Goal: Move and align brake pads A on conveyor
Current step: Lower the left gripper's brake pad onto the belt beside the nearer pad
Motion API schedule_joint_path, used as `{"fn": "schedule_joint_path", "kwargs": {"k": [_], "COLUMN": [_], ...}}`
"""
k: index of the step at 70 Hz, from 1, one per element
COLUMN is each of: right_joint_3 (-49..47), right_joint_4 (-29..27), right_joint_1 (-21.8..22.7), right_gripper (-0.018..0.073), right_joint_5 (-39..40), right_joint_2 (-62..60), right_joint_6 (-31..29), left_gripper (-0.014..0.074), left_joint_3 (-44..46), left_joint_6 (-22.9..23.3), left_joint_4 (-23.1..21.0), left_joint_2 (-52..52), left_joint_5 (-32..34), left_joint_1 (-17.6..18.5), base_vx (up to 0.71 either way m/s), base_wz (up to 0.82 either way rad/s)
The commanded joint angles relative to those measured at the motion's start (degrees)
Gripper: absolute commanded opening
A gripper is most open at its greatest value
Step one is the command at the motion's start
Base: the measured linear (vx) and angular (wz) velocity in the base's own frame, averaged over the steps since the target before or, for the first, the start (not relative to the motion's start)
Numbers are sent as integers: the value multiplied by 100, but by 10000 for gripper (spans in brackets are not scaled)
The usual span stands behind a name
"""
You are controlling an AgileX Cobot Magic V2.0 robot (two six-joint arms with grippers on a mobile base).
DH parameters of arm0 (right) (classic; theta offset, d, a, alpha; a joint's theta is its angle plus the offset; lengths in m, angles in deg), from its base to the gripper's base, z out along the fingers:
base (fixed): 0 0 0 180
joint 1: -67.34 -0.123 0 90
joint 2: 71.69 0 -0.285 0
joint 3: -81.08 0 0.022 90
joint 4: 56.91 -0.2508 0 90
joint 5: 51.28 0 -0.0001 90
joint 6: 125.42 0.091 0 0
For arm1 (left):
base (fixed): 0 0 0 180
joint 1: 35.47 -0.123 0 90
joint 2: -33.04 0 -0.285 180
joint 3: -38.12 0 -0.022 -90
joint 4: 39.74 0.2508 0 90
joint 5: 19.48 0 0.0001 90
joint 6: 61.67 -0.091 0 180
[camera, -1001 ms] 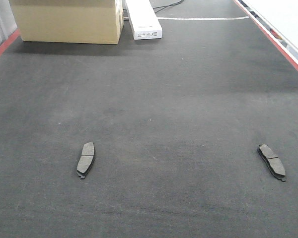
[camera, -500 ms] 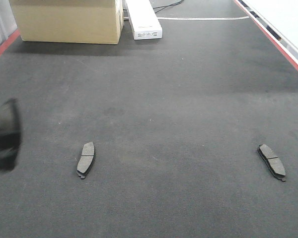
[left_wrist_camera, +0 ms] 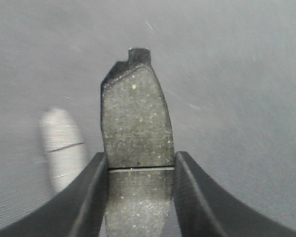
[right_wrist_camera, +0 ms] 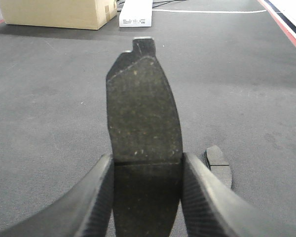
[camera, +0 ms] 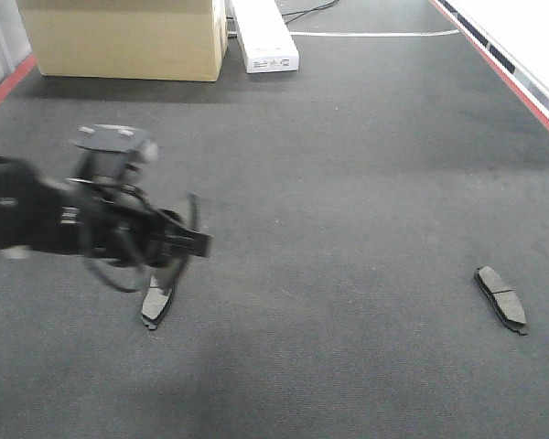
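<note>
Two brake pads A lie on the conveyor (camera: 348, 183): one at the left (camera: 153, 306), half under my left arm, and one at the right (camera: 500, 296). My left gripper (camera: 185, 245) hangs blurred just above the left pad. In the left wrist view it (left_wrist_camera: 140, 163) is shut on a third grey pad (left_wrist_camera: 135, 118), held by its sides at the centre groove, tab pointing away. My right gripper (right_wrist_camera: 147, 160) is out of the front view. It is shut the same way on a fourth pad (right_wrist_camera: 143, 108), with a lying pad (right_wrist_camera: 218, 165) just right of it.
A cardboard box (camera: 123, 37) and a white box (camera: 263, 37) stand at the far end of the belt. Red strips run along the right edge (camera: 531, 99) and the left edge (camera: 5, 87). A pale blurred oblong (left_wrist_camera: 61, 148) shows left of the held pad.
My left arm has swept in from the left edge to above the left lying pad, blurred by its motion. Both pads on the belt have stayed where they were.
</note>
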Motion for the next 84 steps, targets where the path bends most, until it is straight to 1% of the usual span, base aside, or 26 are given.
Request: {"fn": "schedule_joint_path", "kwargs": {"k": [1,19,22,33,41,48,58,66,76,81,84], "right_joint_3": [-164,-164,-164,-164,-164,-164,-164,-164,-164,-164,-164], "right_joint_4": [124,124,124,124,124,124,124,124,124,124,124], "right_joint_1": [46,46,46,46,46,46,46,46,46,46,46], "right_gripper": [3,3,3,3,3,3,3,3,3,3,3], "right_joint_5": [528,528,528,528,528,528,528,528,528,528,528], "right_joint_2": [32,32,32,32,32,32,32,32,32,32,32], "right_joint_6": [-27,-27,-27,-27,-27,-27,-27,-27,-27,-27,-27], "left_gripper": [12,20,21,26,43,76,162,274,421,471,486], "left_joint_3": [435,1215,1352,1842,2091,2205,2214,2214,2214,2220,2227], "left_joint_6": [211,797,858,1342,1389,1403,1452,1511,1511,1506,1486], "left_joint_4": [-121,-119,-126,-118,-126,-126,-167,-277,-277,-267,-244], "left_joint_2": [228,1517,1698,2257,2509,2637,2763,2852,2874,2869,2848], "left_joint_5": [435,291,267,37,-129,-217,-190,-198,-144,-144,-188], "left_joint_1": [174,458,473,518,518,529,573,575,575,575,575], "base_vx": [0,0,0,0,0,0,0,0,0,0,0], "base_wz": [0,0,0,0,0,0,0,0,0,0,0]}}
